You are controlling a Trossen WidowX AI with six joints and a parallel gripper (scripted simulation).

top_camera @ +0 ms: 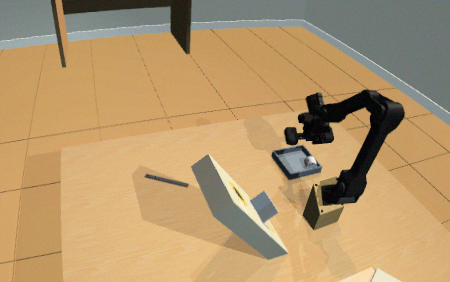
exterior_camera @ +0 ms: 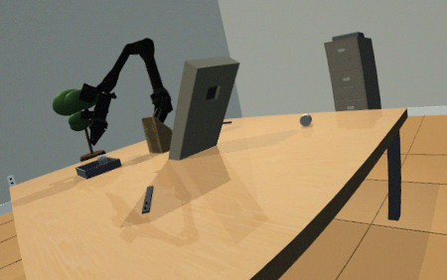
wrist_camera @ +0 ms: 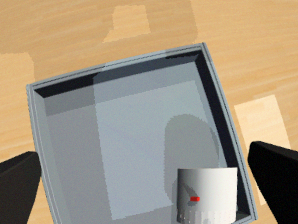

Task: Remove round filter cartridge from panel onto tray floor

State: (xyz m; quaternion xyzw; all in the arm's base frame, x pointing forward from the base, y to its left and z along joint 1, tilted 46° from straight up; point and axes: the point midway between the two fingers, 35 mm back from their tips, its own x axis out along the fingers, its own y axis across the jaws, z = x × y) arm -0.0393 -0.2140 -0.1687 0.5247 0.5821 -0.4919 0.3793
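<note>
Wrist view: white filter cartridge [wrist_camera: 208,196] with a red mark lies in the tray [wrist_camera: 63,163]; pincer [wrist_camera: 149,183] apart.

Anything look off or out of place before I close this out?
Mostly fine: the filter cartridge lies on its side in a corner of the tray, and the claw is open above it, touching nothing. One oddity: a small grey ball sits alone near the table's far edge.
</note>
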